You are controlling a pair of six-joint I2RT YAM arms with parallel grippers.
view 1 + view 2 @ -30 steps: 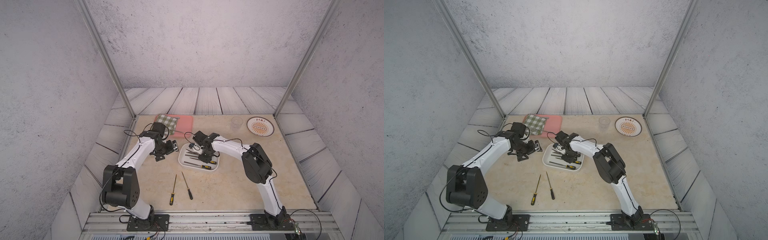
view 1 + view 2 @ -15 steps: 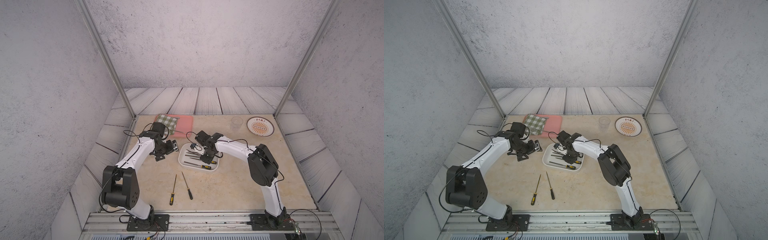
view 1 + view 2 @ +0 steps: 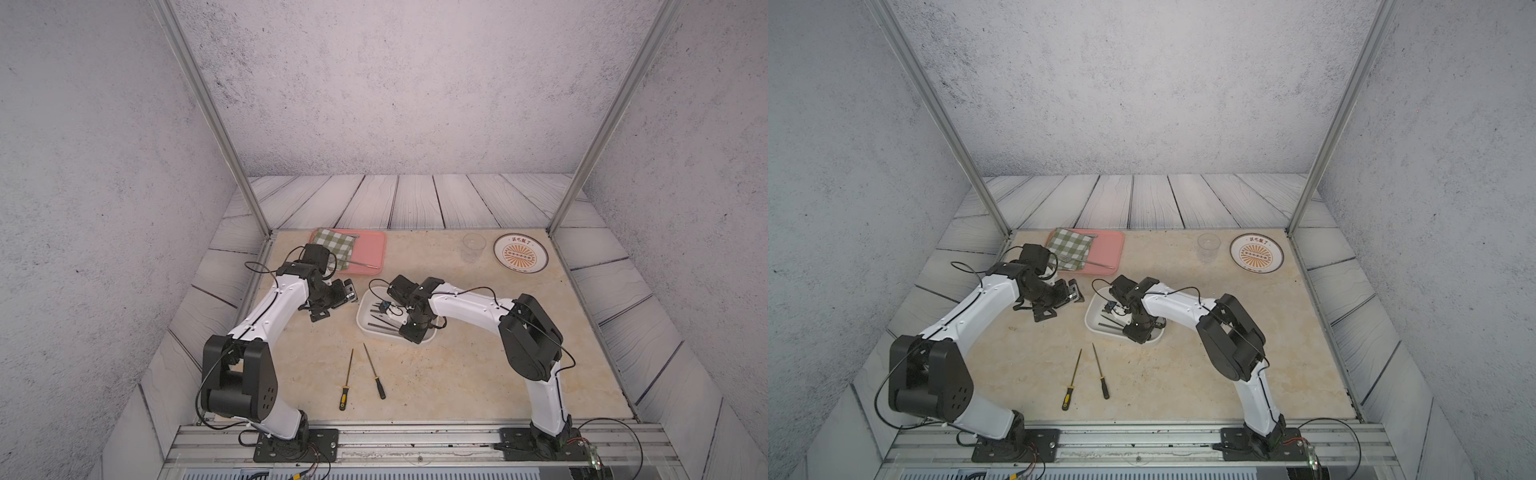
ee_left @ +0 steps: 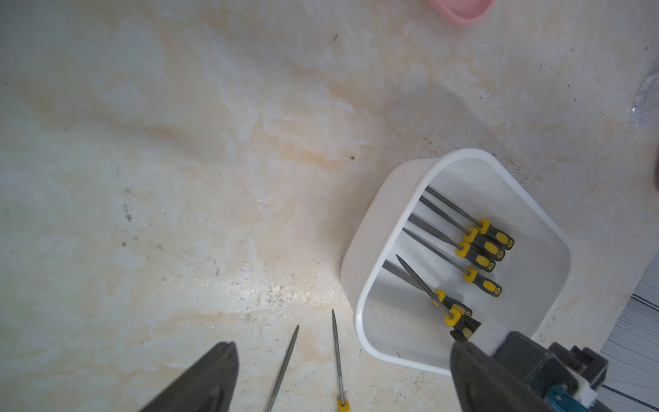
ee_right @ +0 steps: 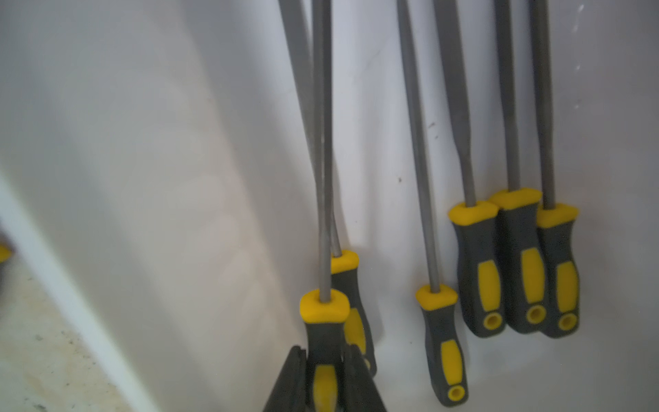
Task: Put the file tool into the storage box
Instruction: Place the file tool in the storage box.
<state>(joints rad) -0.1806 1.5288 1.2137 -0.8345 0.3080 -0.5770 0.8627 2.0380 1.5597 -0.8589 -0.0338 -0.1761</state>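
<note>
**Right gripper clamps a file inside the white storage box**

The beige marbled tabletop (image 3: pixel 457 374) carries everything. The left arm (image 3: pixel 270 307) and right arm (image 3: pixel 469 307) both bend in toward its middle.

At the far edge lies a flat pink tray (image 3: pixel 370 249), with a green checked cloth (image 3: pixel 334 245) draped over its left part. Far to the right sits a round plate (image 3: pixel 520 252) with an orange sunburst, and a clear cup (image 3: pixel 473 245) stands just beside it.

The storage box (image 3: pixel 365 328), a shallow white tub, rests mid-table between the two wrists, and both top views show it.

The left gripper (image 4: pixel 342 346) hangs over bare table just beside the box, its jaws spread wide and holding nothing.

The right gripper (image 5: pixel 324 356) reaches into the box with its jaws drawn narrow on the grey-and-yellow handle of the held file (image 5: pixel 324 310). That file lies within the box's outline, and its shaft crosses over a neighbour's shaft. I cannot tell whether it touches the floor of the box.

Five files (image 5: pixel 531 267) lie on the box floor roughly parallel, three of them with handles packed side by side.

Two files (image 3: pixel 374 372) lie on the table near the box, toward the robot's base, close together with their tips pointing at the box.
</note>
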